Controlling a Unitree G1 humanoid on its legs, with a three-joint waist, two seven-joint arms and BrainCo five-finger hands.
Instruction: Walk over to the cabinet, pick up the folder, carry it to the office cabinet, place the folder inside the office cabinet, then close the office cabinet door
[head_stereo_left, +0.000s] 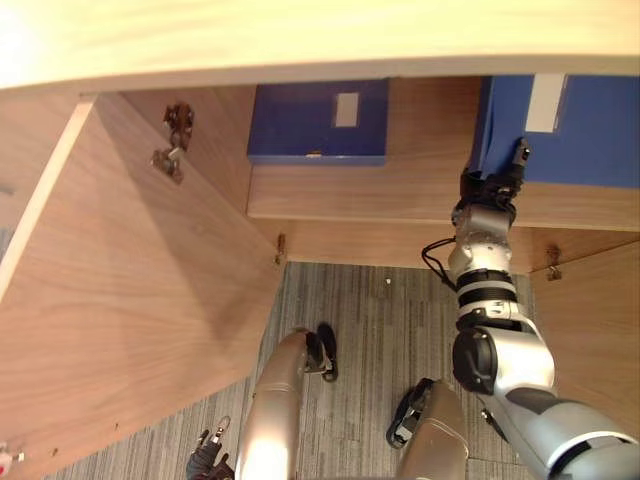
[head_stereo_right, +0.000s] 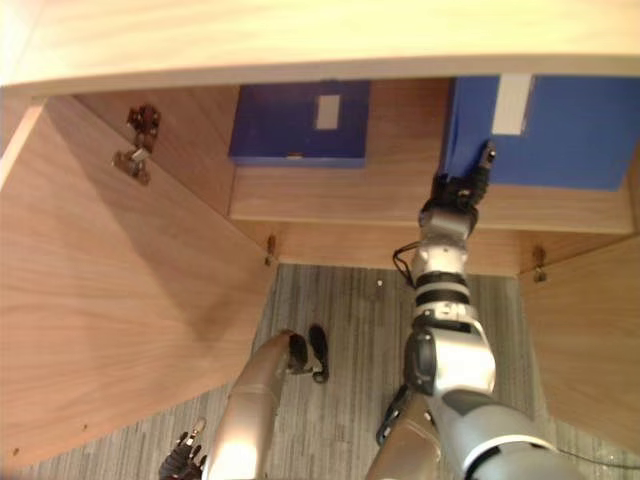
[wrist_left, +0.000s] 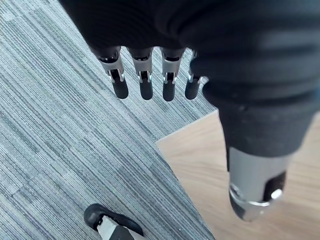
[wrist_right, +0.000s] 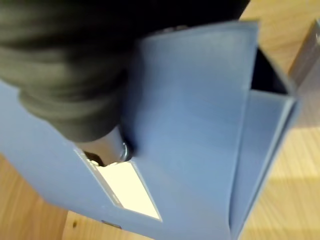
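A blue folder (head_stereo_left: 590, 130) with a white cover label lies on the open cabinet's wooden shelf (head_stereo_left: 400, 200), at its right end. My right hand (head_stereo_left: 488, 192) reaches up to the folder's left edge. Seen from the right wrist, its thumb (wrist_right: 107, 147) presses on the folder (wrist_right: 200, 125) beside the label, pinching it; the fingers are hidden behind. My left hand (head_stereo_left: 205, 455) hangs low at my side over the carpet, its fingers (wrist_left: 145, 82) straight and holding nothing.
A second blue folder (head_stereo_left: 310, 120) lies further left on the same shelf. The cabinet's left door (head_stereo_left: 120, 300) stands wide open, with hinges (head_stereo_left: 175, 140) on the side wall. The right door (head_stereo_left: 590, 310) is open too. Grey carpet (head_stereo_left: 370, 330) lies below.
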